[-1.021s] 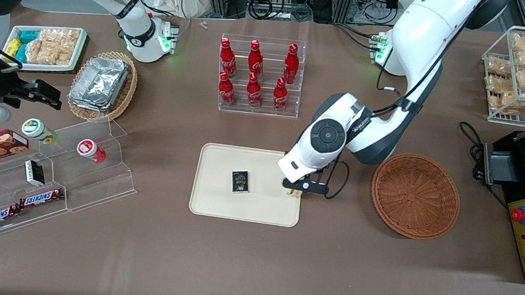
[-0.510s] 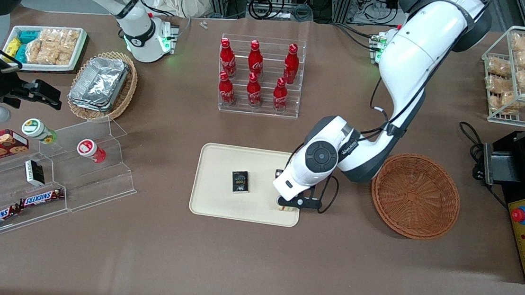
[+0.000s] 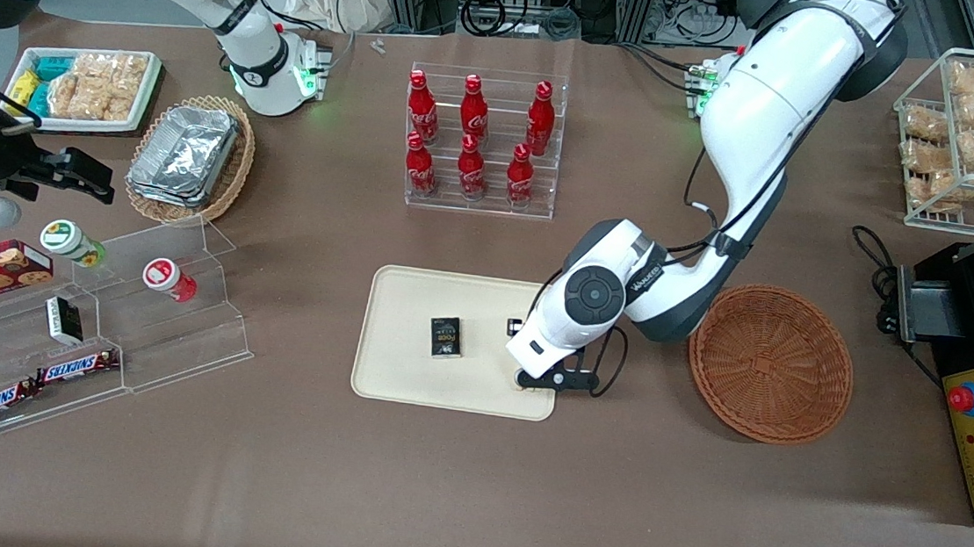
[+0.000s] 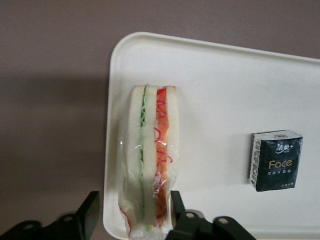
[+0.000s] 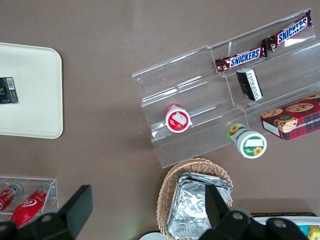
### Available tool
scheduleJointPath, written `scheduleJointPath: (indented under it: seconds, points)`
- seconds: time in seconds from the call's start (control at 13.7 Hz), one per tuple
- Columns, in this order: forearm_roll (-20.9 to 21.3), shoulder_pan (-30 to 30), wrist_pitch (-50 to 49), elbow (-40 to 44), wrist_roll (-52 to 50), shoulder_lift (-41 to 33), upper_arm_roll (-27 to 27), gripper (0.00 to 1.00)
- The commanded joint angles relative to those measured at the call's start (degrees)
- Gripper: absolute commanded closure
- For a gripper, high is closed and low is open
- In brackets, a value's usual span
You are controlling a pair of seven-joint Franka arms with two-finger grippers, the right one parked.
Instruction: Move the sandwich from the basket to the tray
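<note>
one sandwich (image 4: 150, 160) — plastic-wrapped, on tray (image 4: 220, 85) — claw (image 4: 131, 217) open

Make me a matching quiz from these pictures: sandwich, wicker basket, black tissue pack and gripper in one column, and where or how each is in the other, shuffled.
1. sandwich
2. basket
3. black tissue pack
4. gripper

A. lies flat on the tray, apart from the sandwich
B. open, fingers either side of the sandwich
C. beside the tray, nothing in it
D. at the tray's edge, by a corner

Pairs: 1-D, 2-C, 3-A, 4-B
</note>
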Motion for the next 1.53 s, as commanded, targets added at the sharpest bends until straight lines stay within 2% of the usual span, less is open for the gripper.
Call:
scheduleJointPath:
  seconds: [0.0,0.44,0.66,0.88,0.95,1.17,1.46]
  points:
    - [0.64,2.91,-9.51,0.09,-0.60,-5.87,0.32,0.00]
    - [-0.16,12.58,-25.26,-0.44,15.90,-20.82,0.23,0.00]
    - [-0.16,19.87,-29.40,-0.53,18.47,-26.10,0.32,0.00]
    - [0.81,22.79,-33.36,-0.35,18.65,-27.52,0.58,0.00]
    - [0.63,25.41,-33.54,-0.44,19.17,-27.34,0.50,0.00]
    - [0.90,29.37,-33.63,-0.53,30.74,-27.43,0.85,0.00]
    - [0.72,34.82,-33.54,-0.53,40.24,-28.39,0.85,0.00]
